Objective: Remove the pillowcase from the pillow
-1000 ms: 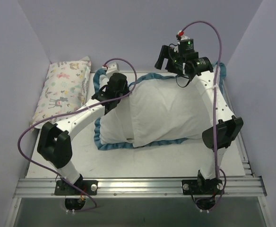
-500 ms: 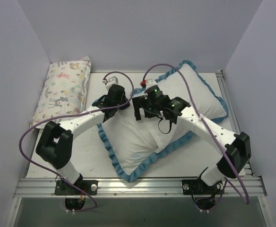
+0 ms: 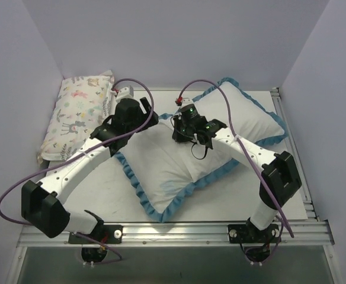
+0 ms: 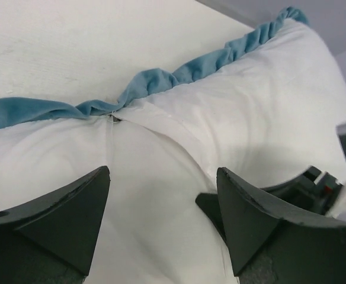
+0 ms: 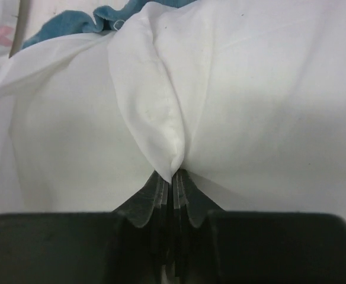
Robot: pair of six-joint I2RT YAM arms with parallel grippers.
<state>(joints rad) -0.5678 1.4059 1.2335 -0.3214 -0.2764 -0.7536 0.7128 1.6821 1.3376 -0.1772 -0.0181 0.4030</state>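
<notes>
The pillowcase point(image 3: 179, 171) lies across the middle of the table with its white side up and a teal ruffle point(image 3: 161, 210) round its edge. It bulges with the pillow, which is hidden inside it. My right gripper point(image 3: 182, 134) is at the case's middle, shut on a pinched fold of its white fabric point(image 5: 161, 118); the jaws point(image 5: 174, 177) meet on that fold. My left gripper point(image 3: 143, 122) stands open just left of it, over the white cloth point(image 4: 161, 177) near the overlapping flap seam point(image 4: 161, 115), gripping nothing.
A pastel animal-print pillow point(image 3: 81, 112) lies along the left wall. Lilac walls close in the back and both sides. A metal rail point(image 3: 173, 231) runs along the near edge by the arm bases. Purple cables loop over both arms.
The right arm swung from the back right to the case's middle and shut on a fold. The left gripper let go and opened. The case turned.
</notes>
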